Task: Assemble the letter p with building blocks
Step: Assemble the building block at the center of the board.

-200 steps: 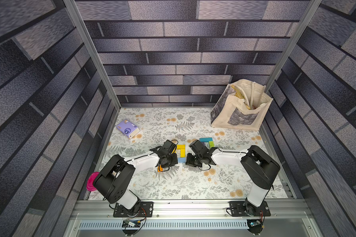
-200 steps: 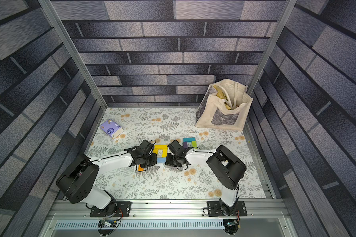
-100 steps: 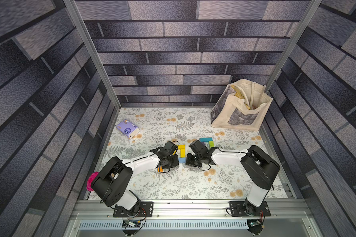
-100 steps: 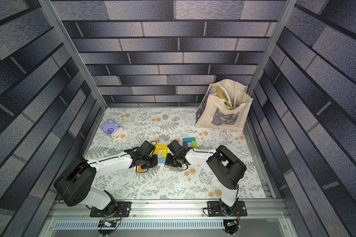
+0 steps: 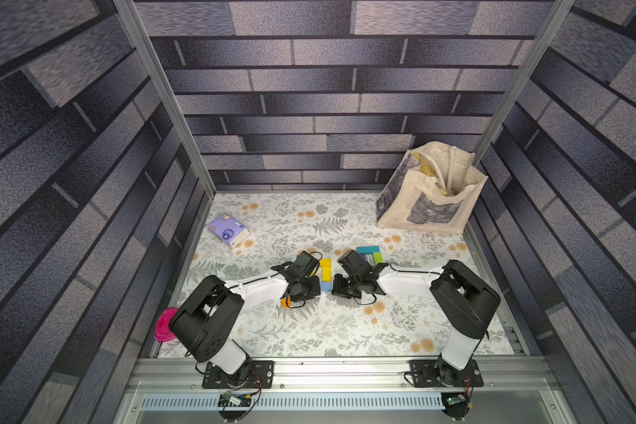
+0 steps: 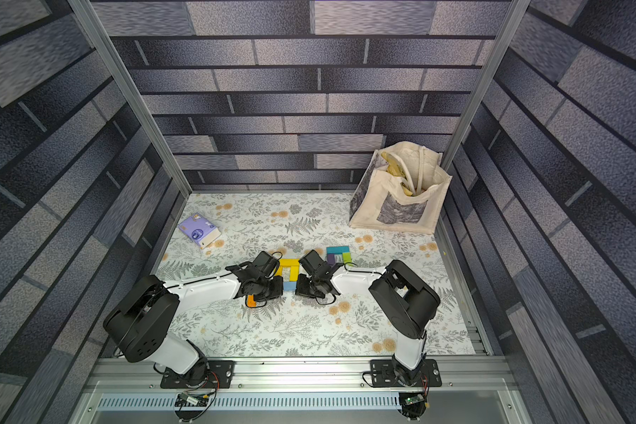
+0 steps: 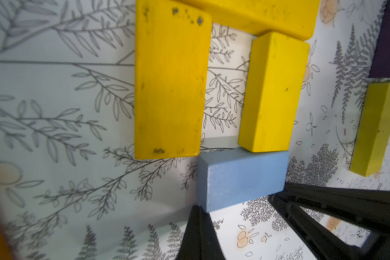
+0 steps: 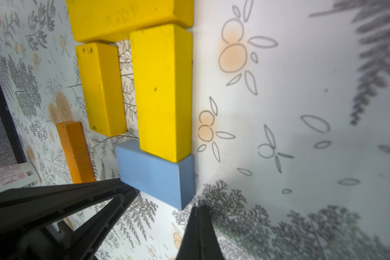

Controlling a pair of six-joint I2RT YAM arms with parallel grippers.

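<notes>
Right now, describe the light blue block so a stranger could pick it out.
On the floral tabletop, three yellow blocks form an arch at the centre. The light blue block lies flat at the arch's open end, against one leg; it alone is pale blue.

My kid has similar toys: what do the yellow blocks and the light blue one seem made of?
The yellow blocks look like painted wood: matte paint chipped dark at corners. The light blue block looks matte and finely grainy, probably painted wood too, uncertain.
</notes>
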